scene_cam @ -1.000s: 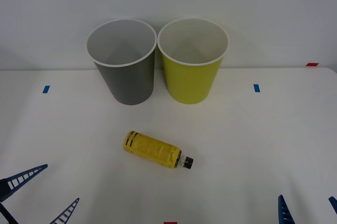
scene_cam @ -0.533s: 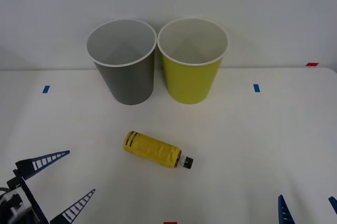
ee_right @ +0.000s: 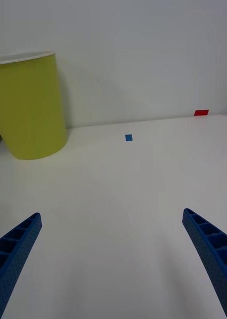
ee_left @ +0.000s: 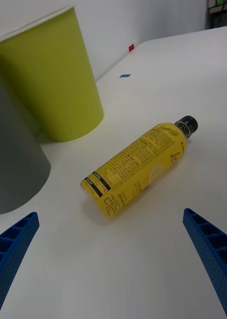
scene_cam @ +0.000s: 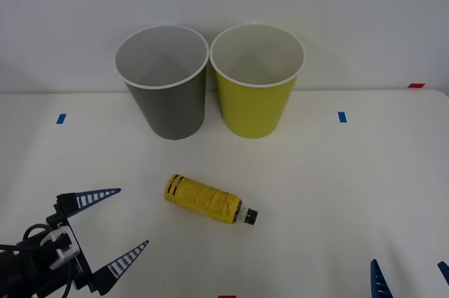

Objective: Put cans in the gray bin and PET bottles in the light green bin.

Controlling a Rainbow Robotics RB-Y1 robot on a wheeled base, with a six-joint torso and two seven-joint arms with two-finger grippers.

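A PET bottle (scene_cam: 205, 200) with a yellow label and black cap lies on its side on the white table, cap pointing right. My left gripper (scene_cam: 133, 216) stands open a short way to the bottle's left, touching nothing. In the left wrist view the bottle (ee_left: 138, 169) lies just ahead of the open left gripper (ee_left: 111, 213), base end nearest. The gray bin (scene_cam: 168, 112) and the light green bin (scene_cam: 254, 109) stand upright side by side at the back. My right gripper (scene_cam: 407, 264) waits open at the front right, with nothing between its fingers (ee_right: 112, 213).
Small blue tape marks (scene_cam: 61, 118) (scene_cam: 342, 116) sit on the table at left and right, a red mark (scene_cam: 416, 85) at the back right edge. A pale wall rises right behind the bins. The light green bin (ee_right: 31, 104) is far from the right gripper.
My left gripper has come forward and to the right, closer to the bottle, staying open. The bottle, bins and right gripper have not moved.
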